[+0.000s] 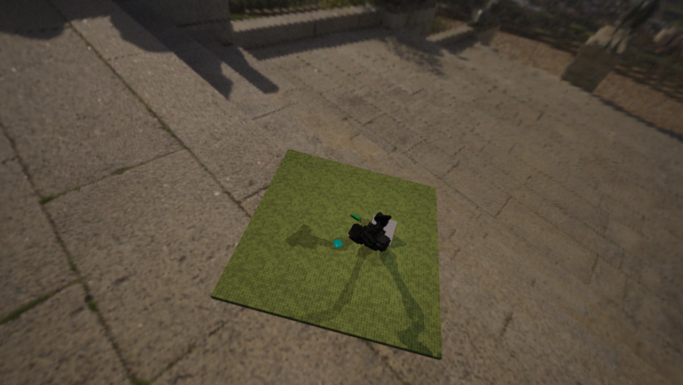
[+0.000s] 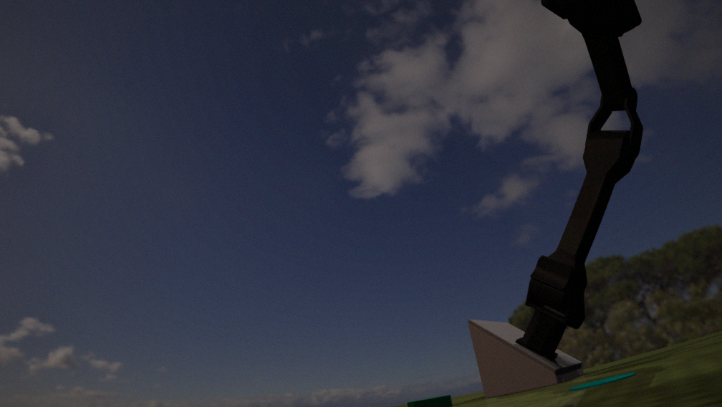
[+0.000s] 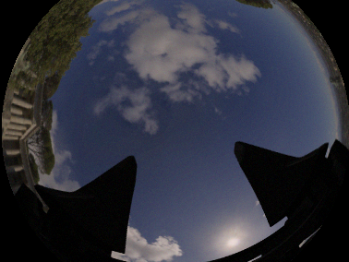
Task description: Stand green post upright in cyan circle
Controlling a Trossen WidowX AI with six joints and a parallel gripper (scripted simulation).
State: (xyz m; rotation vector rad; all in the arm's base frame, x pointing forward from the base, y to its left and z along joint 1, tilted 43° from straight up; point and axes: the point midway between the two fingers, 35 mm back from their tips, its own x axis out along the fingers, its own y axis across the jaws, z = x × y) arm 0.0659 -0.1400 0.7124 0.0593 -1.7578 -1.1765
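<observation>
Down on the green mat [image 1: 305,200], cyan circle [image 1: 337,243] to the left, green post [image 1: 355,217] lying flat just beyond it, close to the arm [image 1: 370,234] over its grey base [image 1: 389,228]. Gripper [image 3: 185,186] spread wide on nothing but sky, apparently aimed upward. Reach not yet begun; next, swinging down over the post and closing across it.

On the one green mat [image 1: 305,200]: one green post [image 1: 355,217], one cyan circle [image 1: 337,243], one arm [image 1: 370,233] and one grey base block [image 1: 389,228].
</observation>
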